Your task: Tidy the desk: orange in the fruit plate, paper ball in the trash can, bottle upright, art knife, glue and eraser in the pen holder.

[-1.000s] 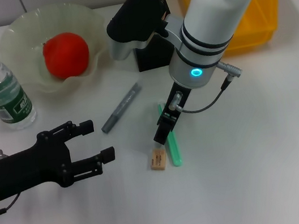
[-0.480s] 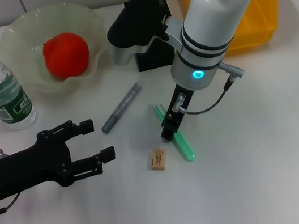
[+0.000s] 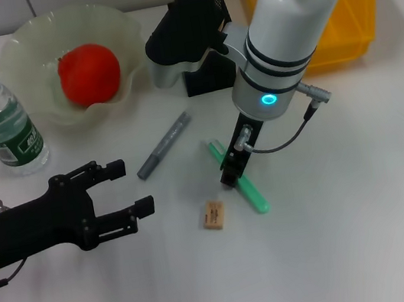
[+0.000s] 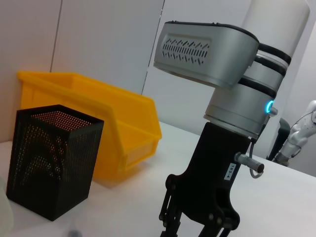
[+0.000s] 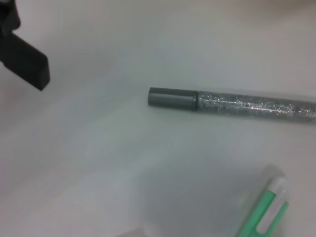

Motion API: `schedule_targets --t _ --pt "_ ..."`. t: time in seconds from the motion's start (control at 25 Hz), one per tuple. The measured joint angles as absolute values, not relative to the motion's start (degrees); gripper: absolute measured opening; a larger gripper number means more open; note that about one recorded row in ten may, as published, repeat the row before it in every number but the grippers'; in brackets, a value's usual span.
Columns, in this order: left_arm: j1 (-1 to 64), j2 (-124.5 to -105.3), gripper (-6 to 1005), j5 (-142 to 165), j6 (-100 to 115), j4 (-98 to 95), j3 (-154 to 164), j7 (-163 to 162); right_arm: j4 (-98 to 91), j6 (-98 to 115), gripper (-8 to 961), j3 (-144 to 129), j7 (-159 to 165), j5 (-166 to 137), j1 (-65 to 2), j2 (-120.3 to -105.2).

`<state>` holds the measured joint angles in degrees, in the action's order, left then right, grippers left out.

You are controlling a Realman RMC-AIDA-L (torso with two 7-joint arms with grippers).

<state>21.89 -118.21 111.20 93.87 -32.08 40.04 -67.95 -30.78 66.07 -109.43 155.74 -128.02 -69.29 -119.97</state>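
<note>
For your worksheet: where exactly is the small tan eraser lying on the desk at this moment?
In the head view, the small tan eraser lies on the white desk near the centre, just left of the green art knife and right of the left gripper.

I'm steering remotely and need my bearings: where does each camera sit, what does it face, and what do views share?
Head: above the table, looking down at left gripper, right gripper over the green art knife, and glitter glue.
Left wrist: low by the table, facing the right gripper, pen holder, yellow bin.
Right wrist: close above the glue and knife.
Shared: glue, knife.
</note>
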Motion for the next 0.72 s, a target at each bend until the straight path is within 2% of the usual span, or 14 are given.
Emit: schedule_targets --t 0.32,0.72 --pt "22.0 -118.21 823 111.2 93.9 -32.2 40.0 -68.1 -30.8 66.4 318 -109.4 155.7 -128.2 -69.3 -119.97" --pt "22.1 -118.21 821 111.2 93.9 -32.3 40.1 -68.3 -30.6 66.8 302 -109.4 155.7 -128.2 -69.3 -119.97"
